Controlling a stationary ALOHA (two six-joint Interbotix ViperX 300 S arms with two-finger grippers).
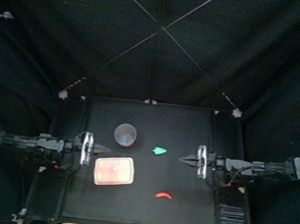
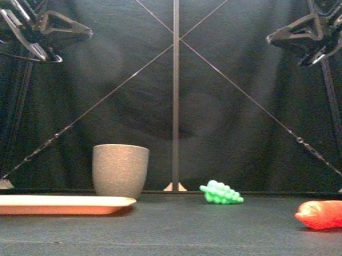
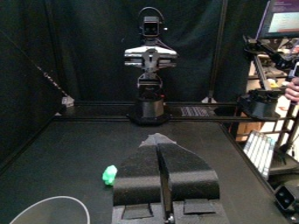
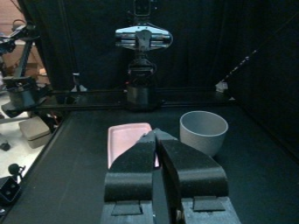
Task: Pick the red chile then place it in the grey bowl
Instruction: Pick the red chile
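The red chile (image 1: 165, 195) (image 2: 318, 214) lies near the table's front, right of centre. The tall grey speckled cup (image 1: 125, 134) (image 2: 120, 168) stands upright toward the back, left of centre. My left gripper (image 1: 92, 150) (image 3: 158, 140) hangs at the left side, jaws shut and holding nothing. My right gripper (image 1: 183, 160) (image 4: 160, 136) hangs at the right side, also shut with nothing in it. Both are well above the table and away from the chile. The right wrist view shows the cup (image 4: 204, 129); neither wrist view shows the chile.
A flat pink tray (image 1: 113, 170) (image 2: 60, 205) (image 4: 128, 140) lies front left, beside the cup. A small green toy (image 1: 161, 150) (image 2: 221, 193) (image 3: 110, 174) sits near the table's middle, between the two grippers.
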